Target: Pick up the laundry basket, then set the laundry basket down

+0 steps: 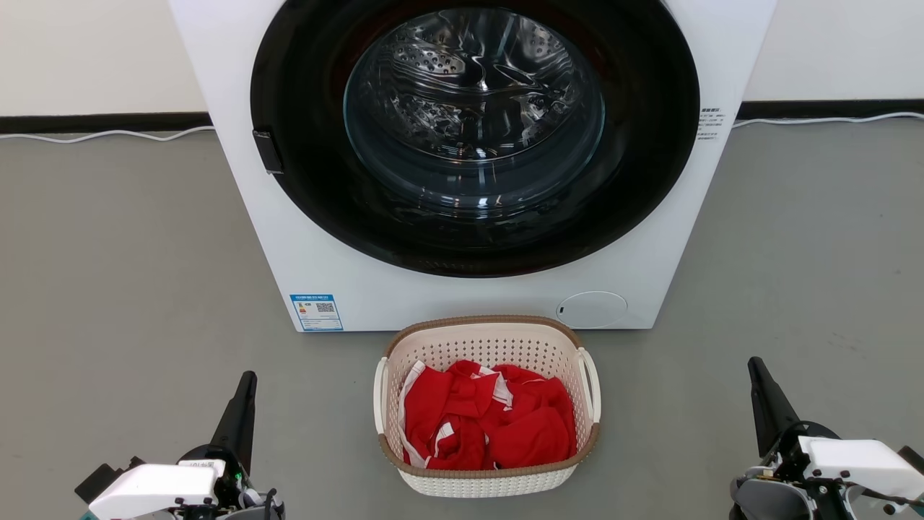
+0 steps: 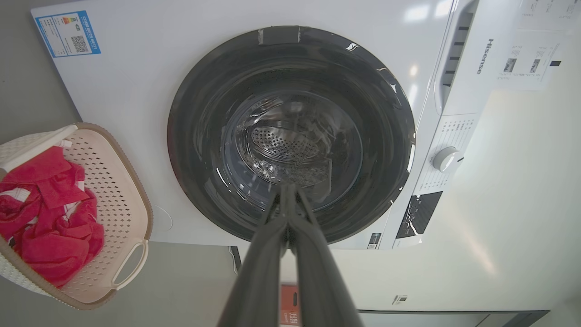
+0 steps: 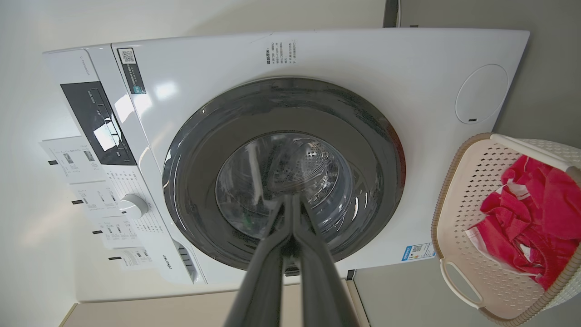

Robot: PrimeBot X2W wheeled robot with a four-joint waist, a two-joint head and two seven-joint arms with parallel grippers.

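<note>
lying between the closed, empty left end effector (image 1: pixel 247 381) and right end effector (image 1: pixel 756 368): laundry basket (image 1: pixel 491 343), touching neither

Left claw (image 1: pixel 248 377) and right claw (image 1: pixel 755 363) sit low and apart, both closed.

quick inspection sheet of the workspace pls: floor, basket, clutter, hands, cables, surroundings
surface: grey floor, smooth and level.
job's things: laundry basket stands on the floor just in front of the washing machine, red cloth inside; its loop handles are free.
clutter: nothing seen.
hands: left hand and right hand are shut, low on either side of the basket, apart from it and holding nothing.
cables: white cable on the floor by the wall on the left, another on the right.
surroundings: white washing machine, round door shut; pale wall behind.
</note>
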